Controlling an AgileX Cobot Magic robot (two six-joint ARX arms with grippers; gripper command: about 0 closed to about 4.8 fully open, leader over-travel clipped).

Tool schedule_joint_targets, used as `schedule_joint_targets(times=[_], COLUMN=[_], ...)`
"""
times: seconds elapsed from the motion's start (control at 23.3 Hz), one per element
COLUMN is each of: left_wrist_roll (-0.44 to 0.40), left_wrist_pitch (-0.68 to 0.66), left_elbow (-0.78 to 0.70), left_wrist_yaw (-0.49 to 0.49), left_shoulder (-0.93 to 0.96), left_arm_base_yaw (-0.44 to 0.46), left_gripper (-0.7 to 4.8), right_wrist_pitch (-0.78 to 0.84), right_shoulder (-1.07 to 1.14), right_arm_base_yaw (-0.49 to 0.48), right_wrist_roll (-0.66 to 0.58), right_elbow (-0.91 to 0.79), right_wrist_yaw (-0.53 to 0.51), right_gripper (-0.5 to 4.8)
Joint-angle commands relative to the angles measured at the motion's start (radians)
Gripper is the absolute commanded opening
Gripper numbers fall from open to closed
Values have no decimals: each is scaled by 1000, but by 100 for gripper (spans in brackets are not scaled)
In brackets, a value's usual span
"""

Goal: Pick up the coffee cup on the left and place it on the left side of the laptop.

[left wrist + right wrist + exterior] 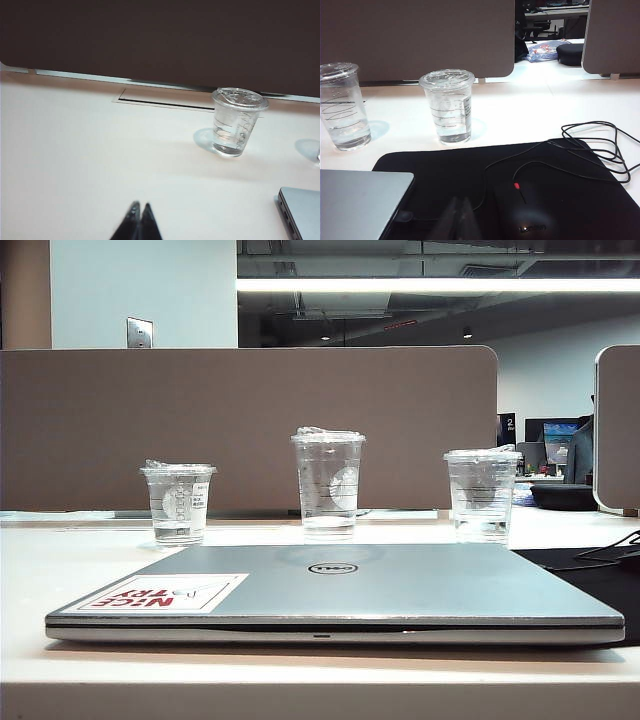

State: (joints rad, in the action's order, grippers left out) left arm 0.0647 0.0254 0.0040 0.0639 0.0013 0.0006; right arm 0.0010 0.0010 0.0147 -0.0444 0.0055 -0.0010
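Clear coffee cup [235,122] upright, well apart from closed left claw [140,207], right claw [459,202] seemingly closed

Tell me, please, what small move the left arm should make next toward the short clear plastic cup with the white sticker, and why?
Probably open the left gripper and start it toward the short clear lidded coffee cup. Its fingers are pressed together, well short of the cup, which stands upright and untouched behind the closed silver laptop. The right gripper also looks shut, over the black mat.

Clear plastic coffee cup [178,504] bore a white label; silver-grey laptop [400,585] carried a red-lettered white sticker [165,593].
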Motion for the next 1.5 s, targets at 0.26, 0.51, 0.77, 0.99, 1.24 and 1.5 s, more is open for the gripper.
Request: schedule_joint_targets(times=[0.26, 0.51, 0.77, 0.99, 1.24, 1.5], left_wrist_roll=[-1, -1, -1, -1, -53, -53], left_wrist_pitch=[13, 15, 15, 28, 112, 253], left_elbow=[3, 3, 3, 3, 3, 33], left_wrist_yaw=[3, 2, 2, -45, -109, -110], left_shoulder=[0, 0, 0, 0, 0, 201], left_arm_base_yaw=[1, 1, 1, 1, 1, 1], left_gripper=[-5, -5, -5, -5, -5, -6], right_wrist_pitch=[18, 17, -24, -24, -26, -26], right_shoulder=[-2, 120, 178, 201, 204, 203], right_arm_base_yaw=[-1, 108, 419, 568, 633, 633], right_wrist_roll=[0, 0, 0, 0, 0, 0], right_elbow=[-4, -4, -4, -4, -4, -4], right_wrist_yaw=[2, 2, 2, 0, 0, 1], right_gripper=[-4, -4, -4, -5, -4, -4])
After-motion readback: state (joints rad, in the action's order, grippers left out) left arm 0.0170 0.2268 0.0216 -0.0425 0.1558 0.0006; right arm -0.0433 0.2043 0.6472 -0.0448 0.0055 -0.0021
